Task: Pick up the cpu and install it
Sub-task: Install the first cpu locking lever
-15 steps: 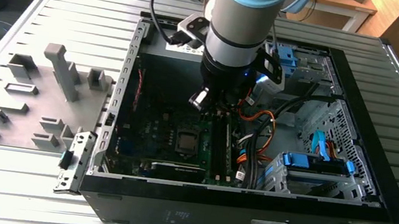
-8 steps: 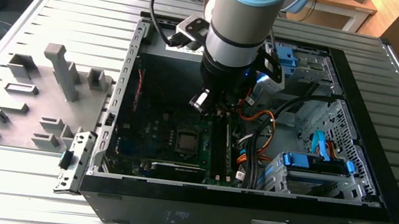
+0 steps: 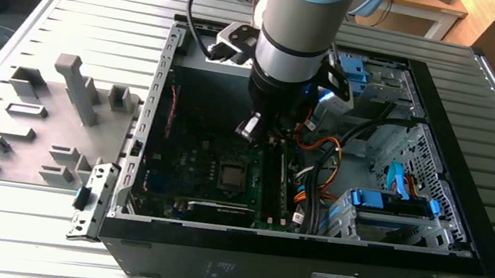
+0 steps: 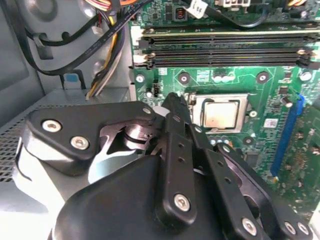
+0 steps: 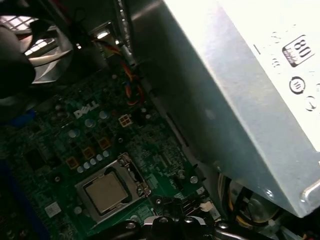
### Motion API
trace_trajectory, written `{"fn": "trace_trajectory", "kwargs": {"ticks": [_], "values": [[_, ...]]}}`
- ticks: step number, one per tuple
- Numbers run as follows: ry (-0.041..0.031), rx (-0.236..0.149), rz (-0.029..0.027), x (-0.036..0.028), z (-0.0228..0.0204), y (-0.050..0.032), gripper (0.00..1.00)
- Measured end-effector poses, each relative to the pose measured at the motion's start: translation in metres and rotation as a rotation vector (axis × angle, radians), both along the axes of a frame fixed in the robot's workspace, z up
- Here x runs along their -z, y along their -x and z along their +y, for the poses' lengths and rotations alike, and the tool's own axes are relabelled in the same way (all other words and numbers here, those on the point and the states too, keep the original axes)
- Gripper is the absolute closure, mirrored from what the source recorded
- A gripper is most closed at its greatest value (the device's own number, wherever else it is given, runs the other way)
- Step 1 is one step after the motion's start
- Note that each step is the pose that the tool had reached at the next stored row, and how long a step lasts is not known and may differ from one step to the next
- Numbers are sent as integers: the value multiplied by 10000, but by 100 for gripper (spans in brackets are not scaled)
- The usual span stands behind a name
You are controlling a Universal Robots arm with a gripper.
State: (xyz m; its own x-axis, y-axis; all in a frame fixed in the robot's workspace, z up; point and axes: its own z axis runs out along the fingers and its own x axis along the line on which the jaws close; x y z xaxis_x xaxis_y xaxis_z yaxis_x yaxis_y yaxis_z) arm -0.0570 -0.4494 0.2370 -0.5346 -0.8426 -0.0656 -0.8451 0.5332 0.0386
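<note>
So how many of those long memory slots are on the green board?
4, as far as shows: parallel memory slots stacked side by side along the green board's edge, just beyond the cpu in its socket. More may be hidden.

Matt metal cpu (image 4: pixel 220 114), ribbed metal table (image 3: pixel 53 236)

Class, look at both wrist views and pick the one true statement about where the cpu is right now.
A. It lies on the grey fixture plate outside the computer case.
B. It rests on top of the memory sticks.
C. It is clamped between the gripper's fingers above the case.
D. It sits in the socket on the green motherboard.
D: in both wrist views the cpu lies flat inside the metal socket frame on the motherboard, apart from the gripper.
</note>
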Motion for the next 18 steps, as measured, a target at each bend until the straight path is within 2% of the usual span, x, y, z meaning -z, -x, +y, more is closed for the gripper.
{"fn": "trace_trajectory", "kwargs": {"ticks": [4,9,12,16,18], "values": [[253,-228,30,0,0,0,89],[556,-514,107,1,-1,0,89],[703,-660,194,5,-1,1,89],[862,-813,327,13,-6,0,89],[921,-851,345,17,-10,0,89]]}}
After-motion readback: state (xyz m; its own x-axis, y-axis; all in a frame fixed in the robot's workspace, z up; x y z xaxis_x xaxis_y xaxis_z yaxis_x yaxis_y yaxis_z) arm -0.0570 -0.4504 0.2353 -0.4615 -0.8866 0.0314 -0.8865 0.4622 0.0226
